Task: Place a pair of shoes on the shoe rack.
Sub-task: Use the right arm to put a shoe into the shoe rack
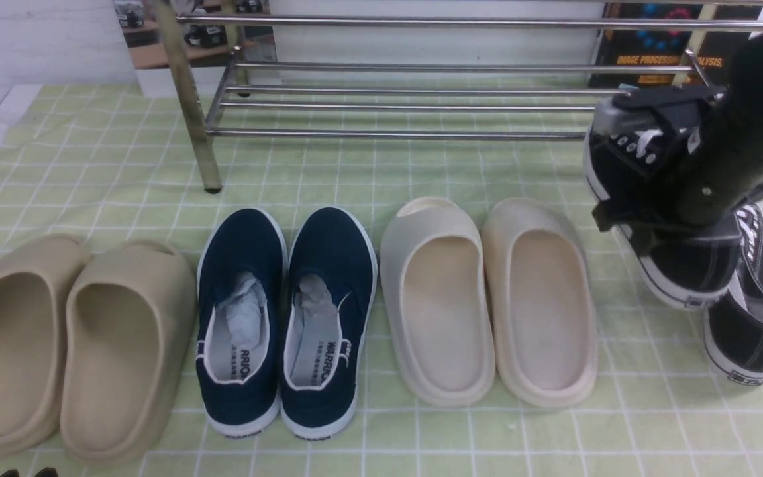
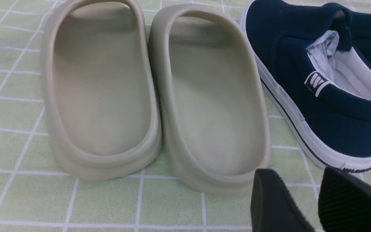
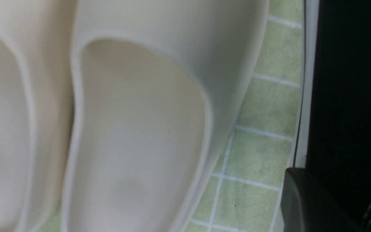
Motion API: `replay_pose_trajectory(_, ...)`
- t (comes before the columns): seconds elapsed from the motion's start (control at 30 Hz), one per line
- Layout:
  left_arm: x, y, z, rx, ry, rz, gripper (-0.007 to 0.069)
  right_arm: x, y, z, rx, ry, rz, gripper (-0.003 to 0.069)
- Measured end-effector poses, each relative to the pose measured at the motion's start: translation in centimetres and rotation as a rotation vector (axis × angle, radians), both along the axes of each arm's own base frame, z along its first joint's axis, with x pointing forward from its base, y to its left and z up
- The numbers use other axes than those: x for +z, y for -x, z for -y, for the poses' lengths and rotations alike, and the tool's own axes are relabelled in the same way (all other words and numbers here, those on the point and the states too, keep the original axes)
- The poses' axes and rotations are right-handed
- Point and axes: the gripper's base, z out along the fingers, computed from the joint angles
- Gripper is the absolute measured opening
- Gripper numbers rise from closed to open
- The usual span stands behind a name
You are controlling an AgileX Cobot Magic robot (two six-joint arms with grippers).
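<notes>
From my station, the chrome shoe rack [image 1: 395,134] runs along the far side, its smooth round bars shining. Its right end is hidden behind my right arm and its top tier is cut off by the frame. Everything sits on a pale green checked cloth [image 1: 90,165] with thin white grid lines.

Nearer to me is a row of footwear. On the left are matte tan foam slides [image 1: 123,358], thick-walled and rounded. In the middle are navy slip-ons [image 1: 328,258] in soft canvas with white soles and crumpled paper stuffing [image 1: 246,305]. To their right are smooth cream foam slides [image 1: 441,298].

On the far right, the right gripper [image 3: 346,206] is clamped on the held sneaker [image 1: 689,268], which is black canvas with a white sole edge and white laces. It hangs tilted above the cloth, near the rack's right end but not on it. The arm covers much of its upper, and I cannot make out its toe cap. The second sneaker [image 1: 752,324] lies on the cloth just nearer to me and to the right, partly covered by the first.

The left gripper [image 2: 304,203] sits low at the near left. Its dark ribbed fingers are parted by a narrow gap and hold nothing, just near the right-hand tan slide.
</notes>
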Motion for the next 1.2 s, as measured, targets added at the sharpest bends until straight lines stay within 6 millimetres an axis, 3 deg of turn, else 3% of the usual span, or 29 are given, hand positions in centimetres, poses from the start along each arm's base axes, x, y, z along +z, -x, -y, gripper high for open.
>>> replay_pose_trajectory(0.1, 0.0, 0.0, 0.0, 0.000, 0.000, 0.000, 0.0239, 1.3, -0.9, -0.7, 0.012, -0.010, 0.046, 0.0027)
replay_pose_trajectory(0.17, 0.0, 0.0, 0.0, 0.000, 0.000, 0.000, 0.0239, 1.7, -2.9, -1.1, 0.020, 0.006, 0.108, 0.0027)
replay_pose_trajectory(0.5, 0.0, 0.0, 0.0, 0.000, 0.000, 0.000, 0.0239, -0.9, -12.0, -1.6, -0.044, 0.005, 0.137, 0.0027)
replay_pose_trajectory(0.73, 0.0, 0.0, 0.0, 0.000, 0.000, 0.000, 0.0239, -1.6, -15.9, -0.8, -0.081, -0.016, 0.196, 0.0032)
replay_pose_trajectory(0.87, 0.0, 0.0, 0.0, 0.000, 0.000, 0.000, 0.0239, -2.0, -16.8, -0.6, -0.075, -0.020, 0.206, 0.0057)
replay_pose_trajectory(1.0, 0.0, 0.0, 0.0, 0.000, 0.000, 0.000, 0.0239, -1.6, -17.0, -0.7, -0.030, -0.012, 0.233, 0.0189)
replay_pose_trajectory(1.07, 0.0, 0.0, 0.0, 0.000, 0.000, 0.000, 0.0239, -1.2, -16.9, -0.7, -0.025, -0.012, 0.246, 0.0299)
replay_pose_trajectory(1.1, 0.0, 0.0, 0.0, 0.000, 0.000, 0.000, 0.0239, -1.1, -16.9, -0.7, -0.024, -0.012, 0.247, 0.0309)
replay_pose_trajectory(1.13, 0.0, 0.0, 0.0, 0.000, 0.000, 0.000, 0.0239, -0.7, -16.7, -0.7, -0.024, -0.017, 0.242, 0.0393)
replay_pose_trajectory(1.17, 0.0, 0.0, 0.0, 0.000, 0.000, 0.000, 0.0239, -0.7, -16.7, -0.7, -0.024, -0.016, 0.240, 0.0402)
replay_pose_trajectory(1.2, 0.0, 0.0, 0.0, 0.000, 0.000, 0.000, 0.0239, 0.0, -16.3, -0.6, -0.024, -0.016, 0.238, 0.0470)
